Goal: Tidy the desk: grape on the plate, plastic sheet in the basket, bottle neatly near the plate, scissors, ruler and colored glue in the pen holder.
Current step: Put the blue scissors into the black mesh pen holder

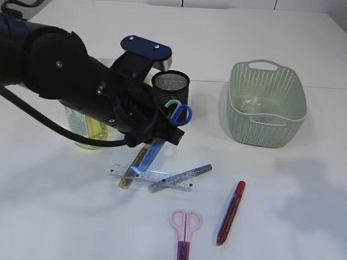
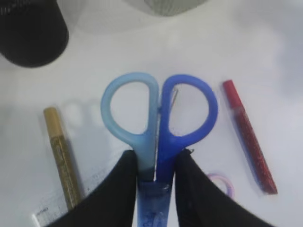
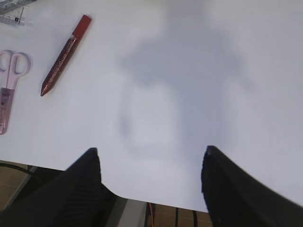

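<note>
Left claw (image 2: 155, 182) clenched on the blue scissors (image 2: 158, 123), gripped by the covered blades, handle loops pointing away from the wrist. Held above the surface (image 1: 286, 187), just in front of the black mesh pen holder (image 1: 171, 86); holder lies up and slightly behind the loops in the exterior view. Long axis of scissors tilted, probably to be turned more upright before lowering into the holder. Right claw (image 3: 151, 189) released, empty, hanging over bare surface, well apart from the holder; left arm clearly nearer.
</note>
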